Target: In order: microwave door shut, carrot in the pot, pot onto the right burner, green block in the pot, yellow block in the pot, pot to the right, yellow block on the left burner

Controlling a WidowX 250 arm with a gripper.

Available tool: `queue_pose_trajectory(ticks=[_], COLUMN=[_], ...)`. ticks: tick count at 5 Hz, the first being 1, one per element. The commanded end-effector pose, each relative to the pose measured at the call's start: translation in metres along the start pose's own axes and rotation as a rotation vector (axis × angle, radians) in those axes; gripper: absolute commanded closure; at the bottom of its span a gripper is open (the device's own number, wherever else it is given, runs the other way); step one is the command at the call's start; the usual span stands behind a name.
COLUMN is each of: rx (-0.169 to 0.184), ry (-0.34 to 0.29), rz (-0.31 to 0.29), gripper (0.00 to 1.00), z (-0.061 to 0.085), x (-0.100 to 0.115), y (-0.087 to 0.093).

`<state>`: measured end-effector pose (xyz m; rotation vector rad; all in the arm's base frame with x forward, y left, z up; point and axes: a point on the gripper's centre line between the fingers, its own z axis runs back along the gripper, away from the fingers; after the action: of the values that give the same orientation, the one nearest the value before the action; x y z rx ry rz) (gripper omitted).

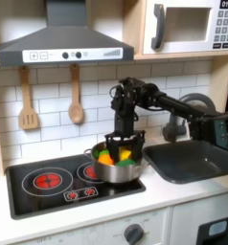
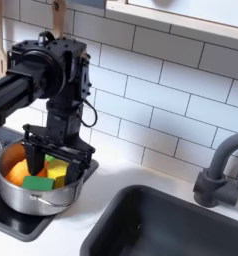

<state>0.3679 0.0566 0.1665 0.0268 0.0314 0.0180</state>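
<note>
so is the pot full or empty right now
Full: the pot holds the carrot, green block and yellow block, with the gripper dipped inside.

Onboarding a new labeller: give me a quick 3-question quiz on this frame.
1. True or false: the microwave door is open.
2. The pot sits at which edge of the cooktop in the first exterior view? A) left B) right C) off it, in the sink
3. Name the three coloured items in the pot in the second exterior view.

Key:
1. False; it is closed.
2. B; the gripper reaches down into the pot.
3. The carrot, the green block and the yellow block.
</note>
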Motion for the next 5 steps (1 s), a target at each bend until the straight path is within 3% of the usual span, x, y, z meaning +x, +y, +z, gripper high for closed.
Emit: queue_pose_trajectory(ticks=[1,3,4,5], rx=[0.021,0.048,0.028,0.036], ry=[-0.061,-0.149,-0.127,-0.158], rz=[-0.07,-0.124,-0.124,-0.146], gripper=[0.0,0.0,0.0,0.0], z=[0.0026,0.0091,0.004,0.0013], x=[0.007,0.0115,0.0097,0.0117], y=[0.0058,0.0087,0.0062,0.0092])
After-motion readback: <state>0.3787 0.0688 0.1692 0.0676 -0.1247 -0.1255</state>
